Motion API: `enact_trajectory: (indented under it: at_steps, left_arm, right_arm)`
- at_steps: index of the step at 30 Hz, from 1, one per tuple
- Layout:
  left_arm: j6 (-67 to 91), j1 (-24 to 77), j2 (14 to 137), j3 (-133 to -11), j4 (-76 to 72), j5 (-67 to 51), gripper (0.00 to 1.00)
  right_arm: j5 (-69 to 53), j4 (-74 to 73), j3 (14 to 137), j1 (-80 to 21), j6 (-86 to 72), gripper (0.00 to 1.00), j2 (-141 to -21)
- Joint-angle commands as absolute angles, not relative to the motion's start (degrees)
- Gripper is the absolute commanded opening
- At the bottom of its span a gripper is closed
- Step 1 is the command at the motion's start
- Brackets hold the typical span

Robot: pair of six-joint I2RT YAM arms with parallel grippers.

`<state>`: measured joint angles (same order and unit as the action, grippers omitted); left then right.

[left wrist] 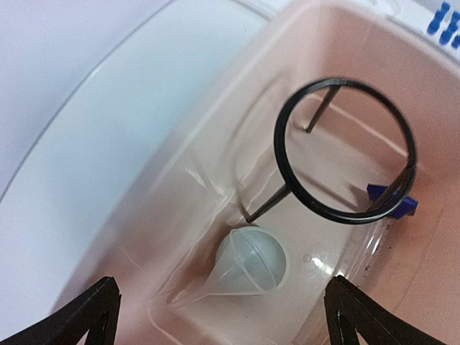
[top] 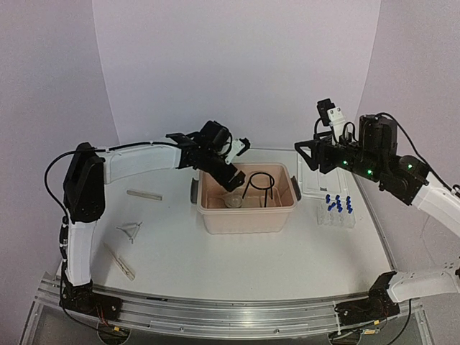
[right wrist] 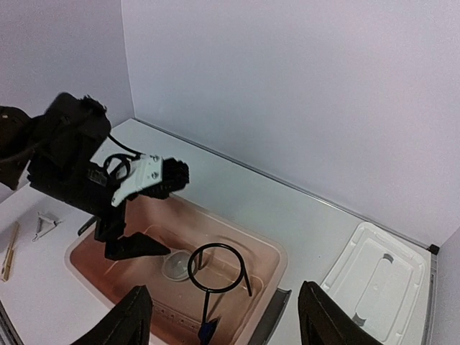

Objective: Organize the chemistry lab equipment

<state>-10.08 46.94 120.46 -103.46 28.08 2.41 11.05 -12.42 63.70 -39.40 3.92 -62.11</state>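
Observation:
A clear funnel (left wrist: 251, 262) lies on its side on the floor of the beige tub (top: 248, 215). My left gripper (left wrist: 221, 295) hangs just above it, open, fingers on either side and touching nothing. The black wire ring stand (left wrist: 345, 151) stands in the tub beside the funnel, with a blue-tipped piece (left wrist: 392, 201) at its front leg. My right gripper (top: 307, 154) is open and empty, held high to the right of the tub. Blue-capped tubes (top: 338, 205) sit in the clear rack (top: 336, 218) on the right. A wooden clamp (top: 119, 260) lies at the front left.
A white lid (top: 310, 180) lies flat to the right of the tub, below my right gripper. On the table left of the tub lie a pale rod-like piece (top: 144, 194) and a small wire piece (top: 131, 230).

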Motion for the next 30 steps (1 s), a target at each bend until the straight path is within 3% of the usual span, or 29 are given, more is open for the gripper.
enact_trajectory:
  at_steps: [1,8,13,24,30]
  left_arm:
    - [-0.6,46.8,108.0,-101.9,26.6,8.1,1.0]
    - [27.2,46.6,90.0,-84.7,31.4,22.9,1.0]
    - [54.9,45.9,77.2,-69.2,47.3,28.9,1.0]
    - [90.2,43.9,61.8,-48.3,70.1,20.8,1.0]
    - [95.0,43.3,57.4,-38.0,64.6,15.3,0.99]
  right_arm:
    - [9.4,-10.1,63.0,-39.2,2.4,0.68,-61.6]
    - [7.2,-10.0,62.8,-39.2,0.5,0.78,-65.7]
    - [10.2,-9.9,63.4,-39.2,-5.2,0.79,-70.0]
    - [26.9,-9.8,59.3,-39.2,-10.9,0.89,-68.5]
    - [29.3,-9.8,56.6,-39.2,-10.8,0.91,-67.6]
